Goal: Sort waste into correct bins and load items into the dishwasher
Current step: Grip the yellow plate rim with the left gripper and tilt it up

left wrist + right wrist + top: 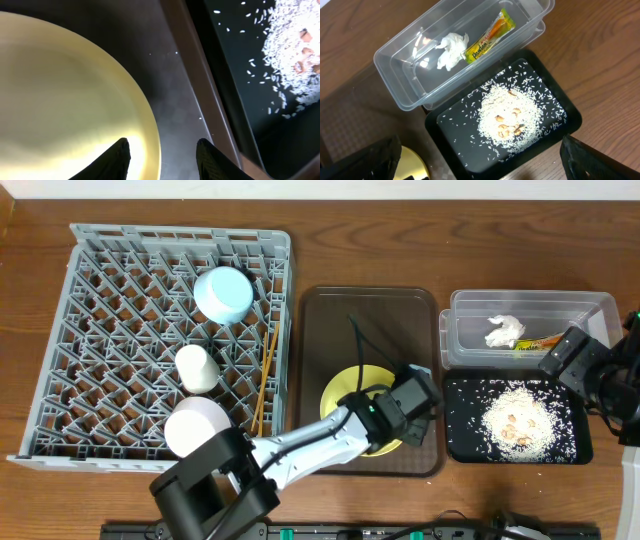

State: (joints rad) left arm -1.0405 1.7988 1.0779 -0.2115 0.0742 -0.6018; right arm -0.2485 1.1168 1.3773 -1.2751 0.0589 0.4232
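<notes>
The left gripper [162, 160] sits at the bottom edge of the left wrist view, its fingers [117, 159] partly spread. One finger is above the yellow plate [65, 90] and the other above the brown tray [167, 75] under it. The plate's rim runs up between them and neither finger looks pressed to it, so nothing is pinched yet.

In the overhead frame the plate lies flat on that tray, lower middle. The coming move likely turns on this straddle: closing here would take the rim on its right side, while the dish rack [100, 300] lies well off to the left. The left arm is by far the nearer. The right gripper [482, 162] hangs wide apart and empty over the bins at the right.

Just right of the brown tray, the black tray [462, 445] holds the rice [515, 420]. Above it in the frame, the clear container [575, 315] holds the napkin [505, 330] and the wrapper [535, 343]. At the left of the bench [600, 240], the rack carries the blue bowl [223, 292], the white cup [197, 367] and the chopsticks [265, 375], which lie lengthwise up the frame.
</notes>
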